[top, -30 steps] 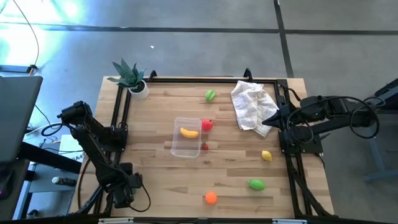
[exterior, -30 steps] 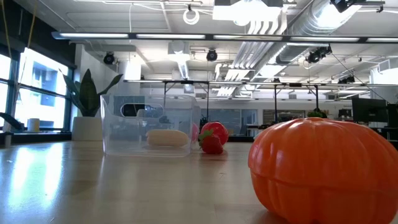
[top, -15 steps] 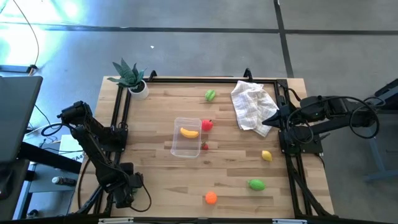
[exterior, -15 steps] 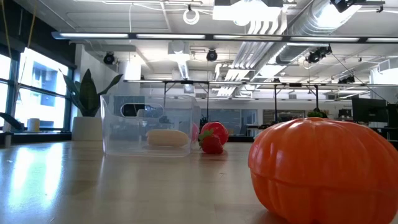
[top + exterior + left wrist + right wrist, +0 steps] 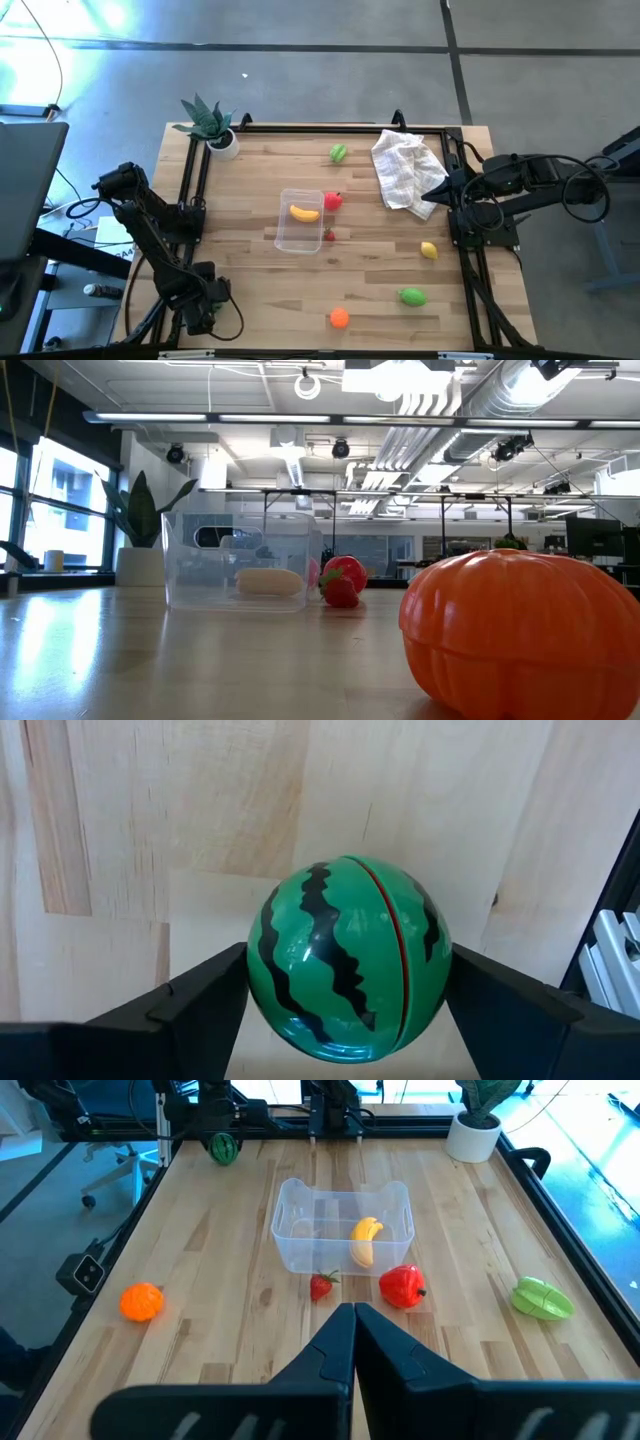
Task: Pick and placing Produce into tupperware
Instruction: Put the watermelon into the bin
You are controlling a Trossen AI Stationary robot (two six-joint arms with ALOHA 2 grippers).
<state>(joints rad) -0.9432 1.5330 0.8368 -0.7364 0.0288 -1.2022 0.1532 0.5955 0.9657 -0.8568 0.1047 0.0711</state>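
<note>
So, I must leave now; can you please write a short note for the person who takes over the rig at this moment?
Left hand: at the near left corner of the table, shut on the watermelon, low over the wood.
Right hand: shut, empty, waiting at the right edge beside the white cloth.
Done: only the banana lies in the tub.
Left: the watermelon in the left hand, the red pepper and the strawberry just beside the tub, the green piece at the far edge, the lemon, the other green piece and the orange pumpkin near the front.
</note>
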